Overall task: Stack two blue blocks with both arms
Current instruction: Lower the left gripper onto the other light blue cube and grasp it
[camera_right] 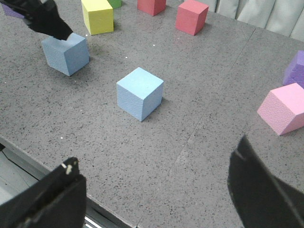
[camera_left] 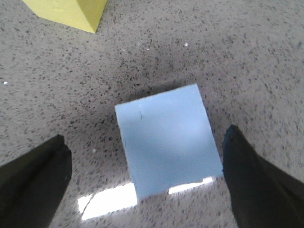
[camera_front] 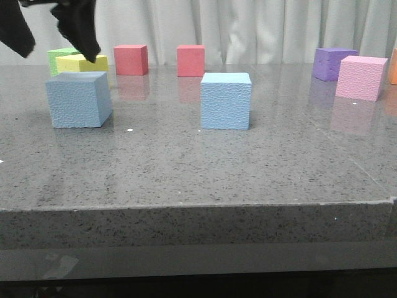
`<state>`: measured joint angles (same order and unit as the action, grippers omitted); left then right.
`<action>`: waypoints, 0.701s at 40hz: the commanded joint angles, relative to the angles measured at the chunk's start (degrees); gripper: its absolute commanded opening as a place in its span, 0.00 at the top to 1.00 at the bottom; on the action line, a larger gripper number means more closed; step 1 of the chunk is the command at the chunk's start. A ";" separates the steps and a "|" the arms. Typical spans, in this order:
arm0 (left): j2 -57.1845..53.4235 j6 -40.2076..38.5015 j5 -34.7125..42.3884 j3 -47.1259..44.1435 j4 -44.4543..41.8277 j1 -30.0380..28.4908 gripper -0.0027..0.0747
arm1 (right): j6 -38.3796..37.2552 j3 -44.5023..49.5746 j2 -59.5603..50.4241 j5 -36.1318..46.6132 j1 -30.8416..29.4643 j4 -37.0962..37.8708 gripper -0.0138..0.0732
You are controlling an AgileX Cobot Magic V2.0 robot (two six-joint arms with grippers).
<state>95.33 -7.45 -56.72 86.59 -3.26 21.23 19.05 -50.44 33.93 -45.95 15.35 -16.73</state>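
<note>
Front view: two blue blocks sit apart on the grey stone table (camera_front: pixel 186 174), one at left (camera_front: pixel 79 99), one near the middle (camera_front: pixel 226 100). The left gripper (camera_front: pixel 59 31) hangs above the left block, only partly in frame, so its spread is unclear here. The left wrist view settles it: the fingers (camera_left: pixel 33 180) stand wide apart on either side of that block (camera_left: pixel 166 142), not touching it. The yellow cube (camera_left: pixel 66 12) lies just beyond.

The right gripper does not appear in the front view. The right wrist view shows its fingers (camera_right: pixel 47 199) spread open and empty, well back from the middle block (camera_right: pixel 139 93), with a pink cube (camera_right: pixel 284 108) off to one side.
</note>
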 commanded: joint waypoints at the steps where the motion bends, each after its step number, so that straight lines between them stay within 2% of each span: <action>1: 0.49 -3.07 0.83 3.70 -0.11 0.33 0.16 | 0.30 -1.23 0.09 3.38 -0.15 -1.05 0.13; 16: 6.78 -9.53 0.94 4.55 0.19 0.33 0.18 | 0.30 -1.23 0.09 3.38 -0.15 -1.05 0.13; 24: 6.90 -10.37 0.86 4.55 0.87 0.33 0.44 | 0.30 -1.23 0.09 3.38 -0.15 -1.05 0.13; 28: 6.90 -10.37 0.86 4.55 1.49 0.33 0.49 | 0.30 -1.23 0.09 3.38 -0.15 -1.05 0.13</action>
<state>105.03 -17.09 -57.20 89.25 -2.21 21.23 19.05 -50.44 33.93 -45.95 15.35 -16.73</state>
